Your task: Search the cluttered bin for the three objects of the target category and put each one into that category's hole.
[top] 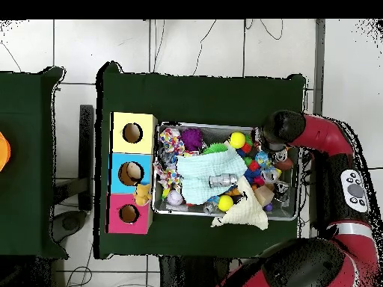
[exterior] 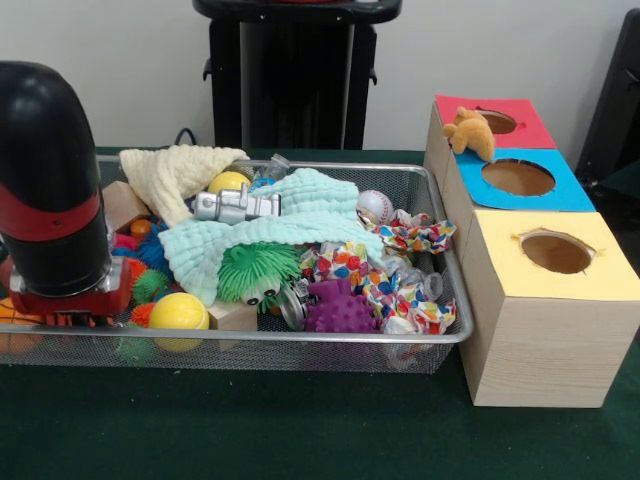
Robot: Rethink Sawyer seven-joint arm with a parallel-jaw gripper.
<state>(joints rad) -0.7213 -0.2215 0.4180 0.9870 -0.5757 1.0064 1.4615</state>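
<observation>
The gripper (exterior: pixel 62 318) is sunk in the bin (exterior: pixel 440 335); its state cannot be told. A plush (exterior: pixel 470 133) is perched beside the red hole (exterior: pixel 497 122). A wrong toy could be snagged from the clutter.

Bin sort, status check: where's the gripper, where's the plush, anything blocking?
Gripper low in the wire bin, far end from boxes; fingers hidden. Tan-orange plush sits at the red-top hole, not dropped in. Cloths cover clutter.
</observation>
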